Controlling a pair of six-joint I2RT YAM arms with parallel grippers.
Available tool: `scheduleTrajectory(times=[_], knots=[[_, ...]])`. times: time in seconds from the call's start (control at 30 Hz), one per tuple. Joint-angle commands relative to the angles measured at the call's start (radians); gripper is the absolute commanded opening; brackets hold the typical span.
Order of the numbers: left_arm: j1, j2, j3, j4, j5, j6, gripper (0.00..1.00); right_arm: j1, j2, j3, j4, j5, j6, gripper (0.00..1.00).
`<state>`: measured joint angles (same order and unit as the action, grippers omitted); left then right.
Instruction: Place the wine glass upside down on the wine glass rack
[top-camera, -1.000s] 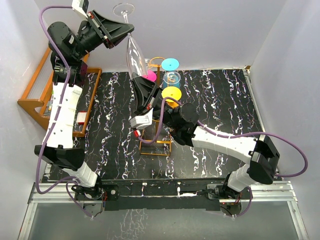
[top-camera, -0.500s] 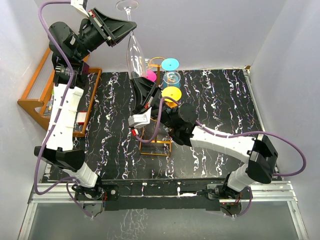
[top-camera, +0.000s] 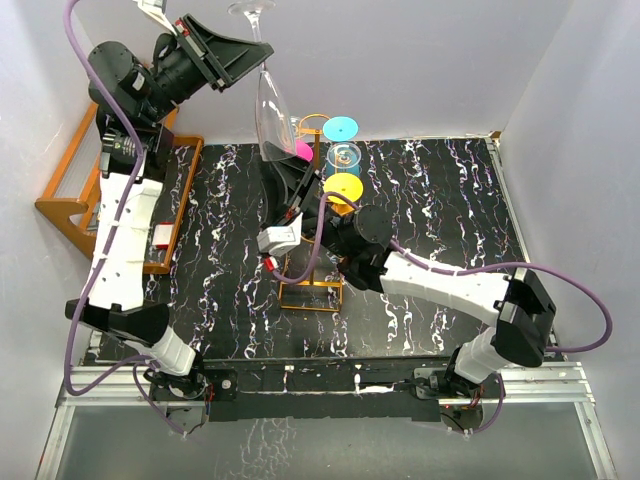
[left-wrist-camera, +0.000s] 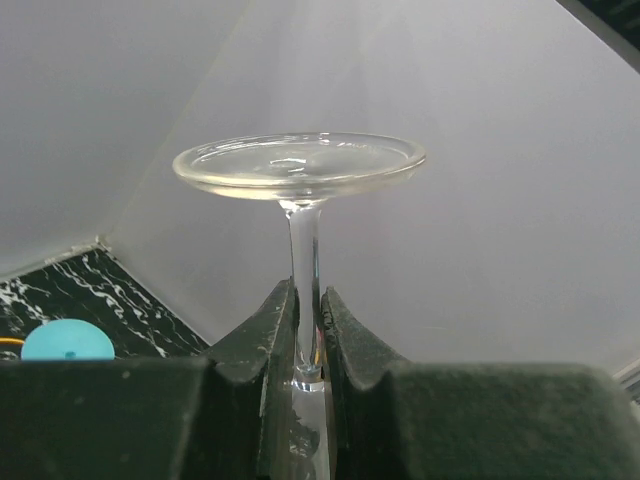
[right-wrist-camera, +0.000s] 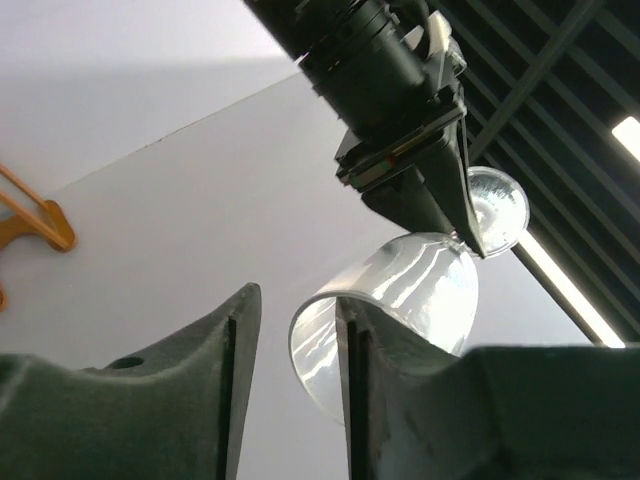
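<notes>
Pinches the stem of the wine glass (left-wrist-camera: 300, 165) in the left gripper (left-wrist-camera: 308, 300), jaws closed hard against it just under the foot. Holds it high at the back of the table (top-camera: 440, 210), foot up and bowl down, a little tilted.

Reaches up from below with the right gripper (right-wrist-camera: 295, 320), jaws parted with a clear gap between them and nothing clamped. Shows the bowl's rim just above that gap, one edge passing behind a finger (right-wrist-camera: 420, 400); cannot tell whether finger and glass touch.

From above, puts the bowl's mouth just left of the top of the rack (top-camera: 310, 290), close beside a pink foot, not hung on any hook. Carries several other glasses (top-camera: 343, 187) on that rack, all foot up: pink, blue, yellow and clear. Stands the rack near the middle of the table, its wire base flat on the marbled top. Keeps a wooden shelf (top-camera: 70, 205) by the left wall, well apart from the rack.
</notes>
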<state>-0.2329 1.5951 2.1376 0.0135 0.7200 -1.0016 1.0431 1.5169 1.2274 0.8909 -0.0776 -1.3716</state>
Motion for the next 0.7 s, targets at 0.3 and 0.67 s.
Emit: scheduleTrajectory(times=[0.3, 0.67], knots=[[-0.016, -0.098, 0.11, -0.084, -0.109, 0.43, 0.0, -0.017, -0.205, -0.096, -0.034, -0.163, 0.034, 0.66], [0.017, -0.22, 0.015, -0.317, -0.167, 0.938, 0.0, -0.017, -0.389, -0.238, -0.077, -0.159, 0.113, 0.7]])
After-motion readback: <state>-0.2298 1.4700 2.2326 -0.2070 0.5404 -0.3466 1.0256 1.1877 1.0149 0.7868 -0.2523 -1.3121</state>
